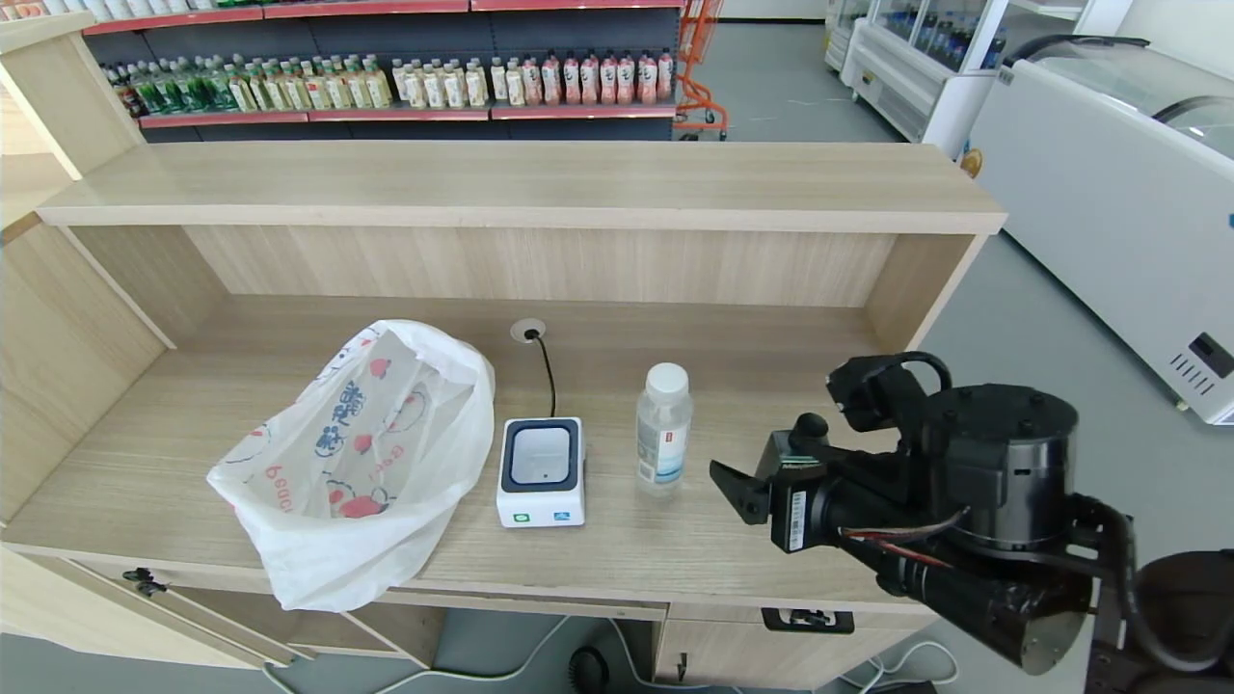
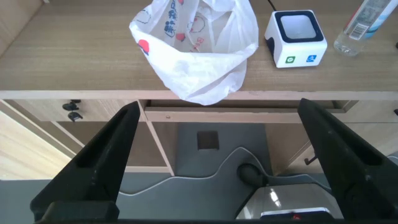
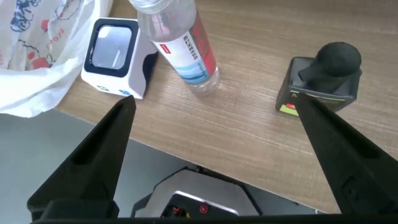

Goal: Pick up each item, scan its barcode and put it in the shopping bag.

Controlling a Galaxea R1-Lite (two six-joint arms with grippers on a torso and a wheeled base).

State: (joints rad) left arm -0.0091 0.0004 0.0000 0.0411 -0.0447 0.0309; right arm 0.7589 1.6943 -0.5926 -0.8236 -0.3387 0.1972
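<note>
A clear water bottle (image 1: 663, 429) (image 3: 183, 43) (image 2: 364, 25) with a white cap stands upright on the wooden counter (image 1: 174, 434), just right of the white barcode scanner (image 1: 540, 470) (image 2: 296, 37) (image 3: 112, 56). Left of the scanner, the white printed shopping bag (image 1: 357, 463) (image 2: 193, 56) (image 3: 31, 56) sits open-mouthed, sagging over the front edge. A small dark item with a round black top (image 1: 808, 429) (image 3: 326, 74) stands right of the bottle, partly hidden. My right gripper (image 1: 762, 487) (image 3: 216, 106) hovers open near the front edge, close to that item. My left gripper (image 2: 219, 107) hangs open in front of the counter, above its top.
A black cable (image 1: 548, 376) runs from the scanner back to a grommet. A raised back ledge (image 1: 521, 183) and side walls enclose the counter. Drawers (image 2: 205, 115) sit under the front edge. Freezers (image 1: 1109, 193) stand to the right and drink shelves (image 1: 386, 87) behind.
</note>
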